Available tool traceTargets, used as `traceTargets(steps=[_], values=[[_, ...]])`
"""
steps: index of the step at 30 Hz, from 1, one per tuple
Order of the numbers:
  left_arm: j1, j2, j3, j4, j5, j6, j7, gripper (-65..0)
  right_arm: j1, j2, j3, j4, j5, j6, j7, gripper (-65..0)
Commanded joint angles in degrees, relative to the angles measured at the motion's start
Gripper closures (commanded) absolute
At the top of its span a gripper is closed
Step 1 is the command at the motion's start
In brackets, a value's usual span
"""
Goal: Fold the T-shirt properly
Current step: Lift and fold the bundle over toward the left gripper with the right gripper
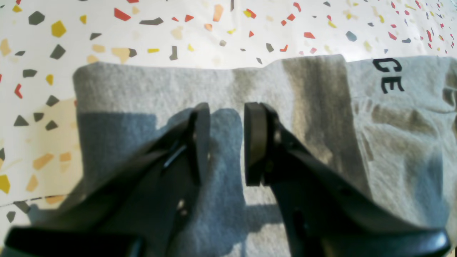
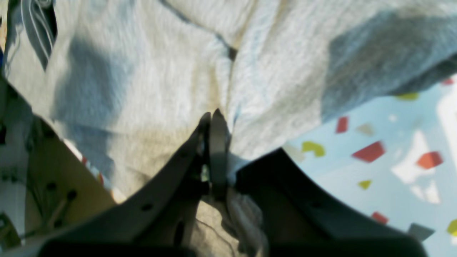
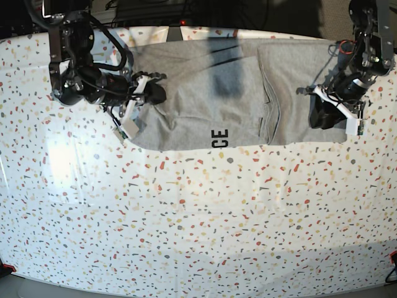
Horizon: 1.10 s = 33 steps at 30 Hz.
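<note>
At far edge of terrazzo table: T-shirt lies partly folded, one side flap turned in. You see right gripper pinching shirt's hem, left gripper parted, empty above flap. Remaining folds yours.

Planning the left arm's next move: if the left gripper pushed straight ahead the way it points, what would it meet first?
Likely the T-shirt itself; the open left gripper points down onto grey cloth, though depth is unclear.
</note>
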Motion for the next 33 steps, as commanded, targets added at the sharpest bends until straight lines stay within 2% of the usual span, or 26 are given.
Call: traceTargets(steps=[1,6,10,13,18,21,25,30,33], values=[[-0.4,-0.5,-0.3,1.0,0.2,-0.3,-1.3,-16.6,0.8,0.5,0.8,0.8,1.3,0.5,2.0,0.0],[-0.3,-0.5,-0.3,1.0,5.7,-0.3,-1.3,-16.6,2.0,0.5,6.0,2.4,1.3,0.6,1.3,0.0],[-0.3,-0.6,-0.3,1.0,6.5,-0.3,-1.3,-16.6,2.3,0.5,10.4,5.4,1.6,0.6,-2.7,0.0],[-0.3,-0.5,-0.3,1.0,7.4,-0.3,-1.4,-16.6,2.0,0.7,11.0,8.5,3.2,0.6,-5.1,0.0],[0.1,-0.5,-0.3,0.9,17.3,-0.2,-1.0,-16.6,1.2,0.3,9.5,15.2,9.7,0.6,-10.4,0.0],[1.4,-0.5,-0.3,0.8,21.6,-0.2,-1.2,-16.6,1.1,-1.0,6.7,18.2,10.5,0.6,-11.0,0.0],[3.7,-0.5,-0.3,0.8,26.5,-0.1,-1.6,-16.6,1.1,-4.0,-0.2,19.0,10.0,0.6,-10.9,0.0],[5.9,-0.5,-0.3,0.0,26.9,-0.1,-5.3,-16.6,1.3,-10.7,-10.4,19.0,4.7,0.6,-8.0,0.0],[6.0,0.0,-0.2,-2.5,26.9,-0.1,-7.9,-16.6,1.6,-14.5,-16.5,19.0,-1.1,0.2,-6.2,0.0]])
